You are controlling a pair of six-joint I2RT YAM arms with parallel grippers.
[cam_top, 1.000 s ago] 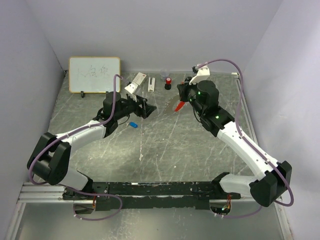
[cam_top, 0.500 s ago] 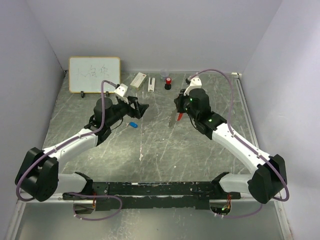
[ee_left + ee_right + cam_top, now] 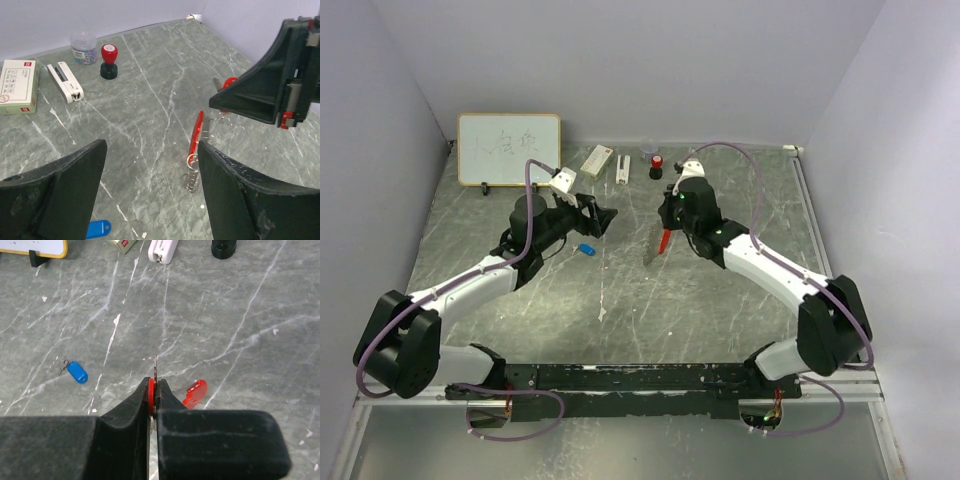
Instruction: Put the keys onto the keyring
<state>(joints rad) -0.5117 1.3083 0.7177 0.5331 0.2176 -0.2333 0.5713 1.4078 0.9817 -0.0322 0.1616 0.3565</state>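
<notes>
The grey marbled table sits between pale lilac walls. Above its middle, the right gripper is clamped tight on the keyring. It pinches the red strap edge-on near the top, so the strap hangs down with the wire ring at the bottom; whether the ring touches the table I cannot tell. The red key hangs just beside that gripper, as part of what it holds. The blue key lies well off to the left, close under the left gripper. That gripper has its jaws spread wide and holds nothing, hovering above the table and facing the keyring. The blue key is not on the ring yet, and the step in hand looks like fetching the blue key. To do it well, the right arm should keep the strap steady with the ring free and turned toward its partner. The left arm should come straight down over the blue plastic head, close across its flat sides, and leave the metal end clear for threading. A grip too near the edge would likely let so small a key twist or skid away.
</notes>
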